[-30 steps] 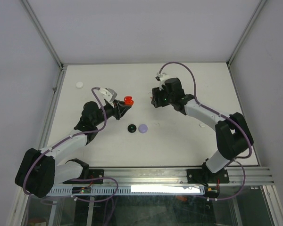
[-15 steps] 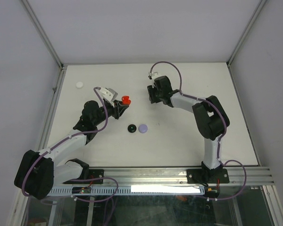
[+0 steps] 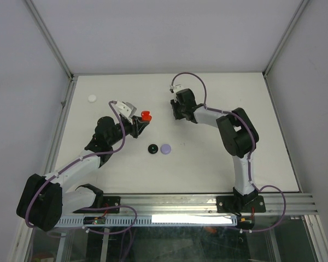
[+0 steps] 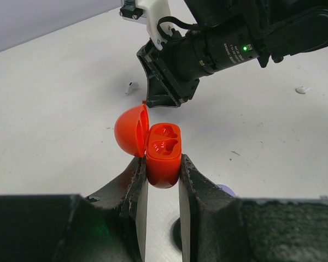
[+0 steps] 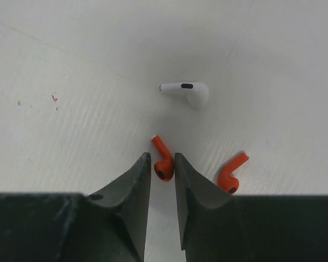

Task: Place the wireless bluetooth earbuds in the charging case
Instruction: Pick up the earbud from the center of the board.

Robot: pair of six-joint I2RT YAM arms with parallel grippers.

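The red charging case [image 4: 164, 155] is held off the table with its lid [image 4: 131, 130] flipped open to the left and both sockets empty. My left gripper [image 4: 163, 161] is shut on its lower body; in the top view they are the left gripper [image 3: 141, 122] and the case [image 3: 146, 115]. My right gripper [image 5: 161, 155] is down at the table, just right of the case [image 3: 176, 113]. Its jaws stand narrowly open astride a red earbud [image 5: 164, 166]: the right finger touches it, a sliver of gap remains at the left. A second red earbud [image 5: 229, 176] lies to the right, and a white earbud [image 5: 188, 91] beyond.
A black round case [image 3: 152, 148] and a lavender one [image 3: 165, 148] lie side by side in front of my left gripper. A white round case [image 3: 92, 99] sits at the far left. Another white earbud [image 4: 302, 89] lies behind the right arm.
My right gripper has shifted a little left, its elbow folding in, and its jaws have narrowed around the red earbud. The left gripper drifted slightly left with the case.
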